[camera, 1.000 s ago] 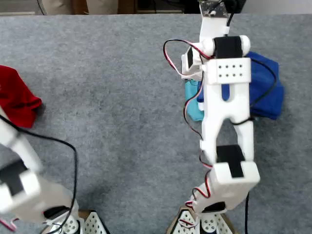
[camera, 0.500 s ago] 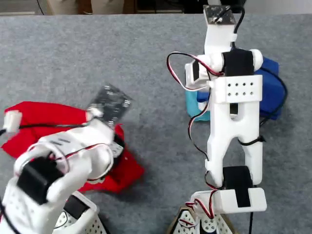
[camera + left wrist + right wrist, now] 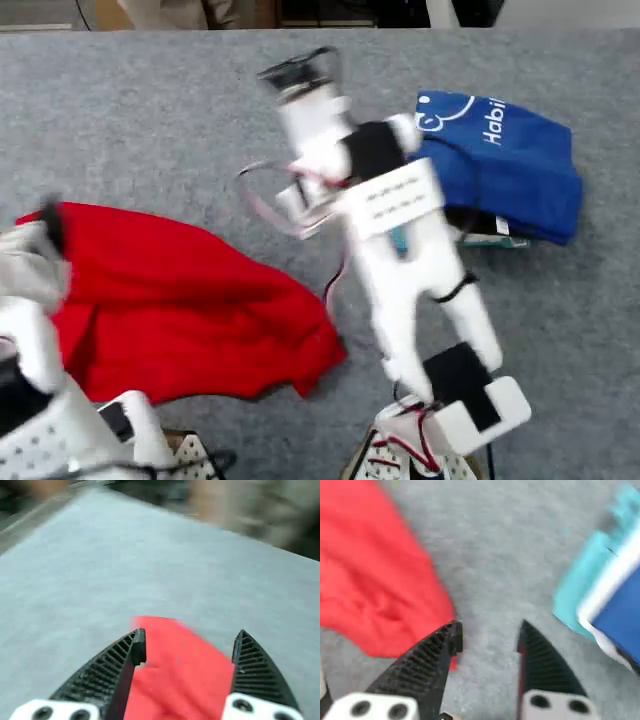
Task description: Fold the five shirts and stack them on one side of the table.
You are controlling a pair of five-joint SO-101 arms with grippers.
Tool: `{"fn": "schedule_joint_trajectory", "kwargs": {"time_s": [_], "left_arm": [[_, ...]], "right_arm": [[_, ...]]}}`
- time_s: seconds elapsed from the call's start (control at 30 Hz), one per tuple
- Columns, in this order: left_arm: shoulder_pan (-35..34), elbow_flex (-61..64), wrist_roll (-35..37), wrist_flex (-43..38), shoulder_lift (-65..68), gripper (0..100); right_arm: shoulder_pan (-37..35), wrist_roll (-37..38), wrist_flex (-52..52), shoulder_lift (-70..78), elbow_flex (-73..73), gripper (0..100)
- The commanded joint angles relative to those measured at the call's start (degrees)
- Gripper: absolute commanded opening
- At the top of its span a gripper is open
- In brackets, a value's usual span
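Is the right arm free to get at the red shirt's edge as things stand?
Probably yes. The right gripper is open above bare table, the red shirt lies right beside one of its fingers with nothing between, and the blue shirt sits off to the other side.

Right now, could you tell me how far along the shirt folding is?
Done: the blue shirt lies folded on top of a teal shirt. In hand: the red shirt lies spread unfolded, left gripper open over it, right gripper open beside it. Left: fold it and stack it on the blue shirt.
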Motion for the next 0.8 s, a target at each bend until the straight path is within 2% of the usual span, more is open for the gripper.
{"fn": "schedule_joint_trajectory", "kwargs": {"time_s": [0.0,0.1,0.2,0.3,0.4,0.47,0.57,0.6,0.67,0.77], "left_arm": [[-17.3,9.1,-0.5,-8.4,-0.7,29],[-24.4,17.1,-1.7,-16.5,-0.3,29],[-27.1,23.9,-7.6,-22.9,-0.4,29],[-29.5,27.3,-12.3,-26.2,-0.7,29],[-30.9,28.7,-13.7,-26.7,-0.3,29],[-31.0,28.7,-13.7,-25.7,-0.3,29],[-31.1,28.7,-13.7,-24.5,-0.7,29],[-31.1,28.7,-13.7,-24.5,-0.7,29],[-31.0,28.7,-13.7,-24.5,-0.7,29],[-31.0,28.7,-13.7,-24.6,-0.7,29]], "right_arm": [[-10.9,0.4,-1.3,2.5,0.0,10.3],[-16.9,0.4,-1.3,11.6,0.0,12.5],[-22.0,0.4,-1.6,22.9,-0.7,21.0],[-26.2,1.1,-4.1,34.2,-3.4,27.2],[-27.8,4.6,-4.7,44.3,-9.5,25.2],[-26.3,4.8,-3.4,49.5,-15.9,19.3],[-21.3,4.8,0.5,53.9,-27.6,1.5],[-18.9,4.8,1.8,55.0,-31.4,0.0],[-13.8,4.8,2.3,56.1,-37.7,3.0],[-5.4,5.2,2.3,56.7,-43.4,0.2]]}}
